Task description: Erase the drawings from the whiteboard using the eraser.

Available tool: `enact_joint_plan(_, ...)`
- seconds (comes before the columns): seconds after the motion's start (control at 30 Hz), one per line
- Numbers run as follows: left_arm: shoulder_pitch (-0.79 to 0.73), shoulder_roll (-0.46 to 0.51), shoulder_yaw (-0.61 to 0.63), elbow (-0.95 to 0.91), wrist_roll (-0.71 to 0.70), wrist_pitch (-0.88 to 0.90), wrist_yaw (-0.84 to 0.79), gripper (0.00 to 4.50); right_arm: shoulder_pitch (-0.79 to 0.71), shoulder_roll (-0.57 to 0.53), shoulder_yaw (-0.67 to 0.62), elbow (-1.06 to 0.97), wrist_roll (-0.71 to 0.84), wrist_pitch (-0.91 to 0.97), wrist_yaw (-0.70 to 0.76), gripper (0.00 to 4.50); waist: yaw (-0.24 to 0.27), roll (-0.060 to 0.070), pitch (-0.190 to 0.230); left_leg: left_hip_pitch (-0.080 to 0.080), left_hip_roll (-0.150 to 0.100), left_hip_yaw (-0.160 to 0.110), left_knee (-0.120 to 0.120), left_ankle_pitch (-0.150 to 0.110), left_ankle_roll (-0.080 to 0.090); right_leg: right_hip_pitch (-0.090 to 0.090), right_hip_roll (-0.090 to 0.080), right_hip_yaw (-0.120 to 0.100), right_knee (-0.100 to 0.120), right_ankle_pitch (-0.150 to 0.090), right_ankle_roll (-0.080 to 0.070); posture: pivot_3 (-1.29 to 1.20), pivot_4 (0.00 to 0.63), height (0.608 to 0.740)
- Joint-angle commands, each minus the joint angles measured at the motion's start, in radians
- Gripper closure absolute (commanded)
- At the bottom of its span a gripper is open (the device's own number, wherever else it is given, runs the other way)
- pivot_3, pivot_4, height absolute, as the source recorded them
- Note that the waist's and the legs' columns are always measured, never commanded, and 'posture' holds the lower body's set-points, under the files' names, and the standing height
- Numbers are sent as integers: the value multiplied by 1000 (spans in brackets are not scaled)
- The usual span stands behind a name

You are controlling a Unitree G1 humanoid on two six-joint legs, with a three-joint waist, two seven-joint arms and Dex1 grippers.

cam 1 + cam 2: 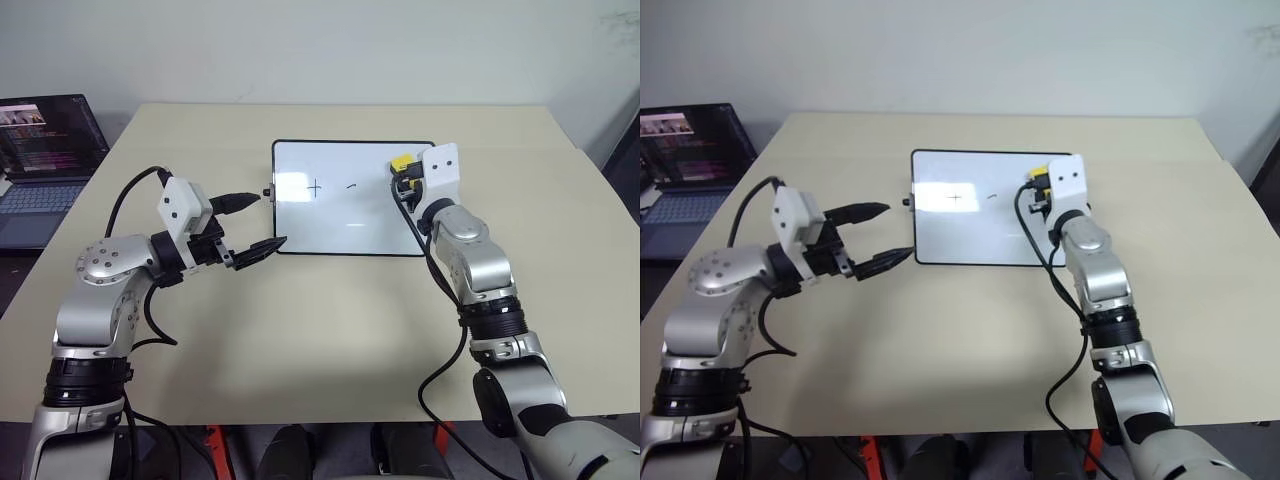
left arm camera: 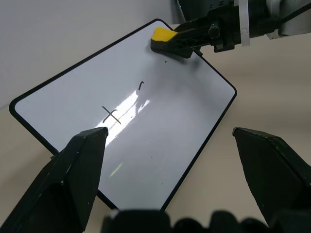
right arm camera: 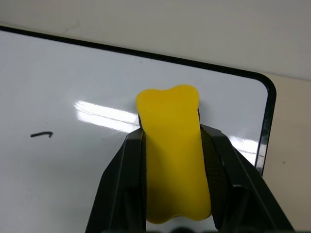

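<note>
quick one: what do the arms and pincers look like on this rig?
Silver-grey metal arm segments with black joint bands. Each wrist carries a white boxy camera block. The left pincer and right pincer each have two black tapered fingers. Loose black cables loop along both arms.

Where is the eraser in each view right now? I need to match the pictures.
Left eye view: the eraser, held by the right gripper, over the whiteboard's right end.
Right eye view: same spot.
Left wrist view: near the board's far corner.
Right wrist view: centre, between the fingers.
Shared landmark: the short dash, beside the eraser.
</note>
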Motion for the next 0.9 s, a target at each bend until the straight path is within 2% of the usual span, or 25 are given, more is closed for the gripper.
enact_joint_plan(0.03, 11, 13, 32, -56, -15, 2, 14, 0, 15, -8, 7, -18, -11, 1, 12, 3290, 0, 0, 0, 0, 0, 0, 0, 0, 0, 0, 0, 0, 0, 0, 0, 0, 150, 740)
enact_joint_plan(0.27, 16, 15, 34, -63, -17, 3, 21, 0, 120, -10, 44, -138, -21, 74, 37, 3290, 1, 0, 0, 0, 0, 0, 1, 0, 0, 0, 0, 0, 1, 0, 0, 0, 150, 740)
enact_joint_plan(0.53, 15, 12, 33, -64, -16, 6, 23, 0, 232, -62, 79, -260, -34, 160, 83, 3290, 2, 0, 0, 1, 0, -1, 2, 0, 0, 1, 0, 0, 1, 0, 0, 0, 150, 740)
enact_joint_plan(0.9, 27, 9, 35, -71, -21, 11, 26, 0, 287, -72, 30, -380, 9, 236, 97, 3290, 3, 0, 0, 1, 0, -1, 4, 0, 0, 2, 0, -1, 2, 0, 0, 0, 150, 740)
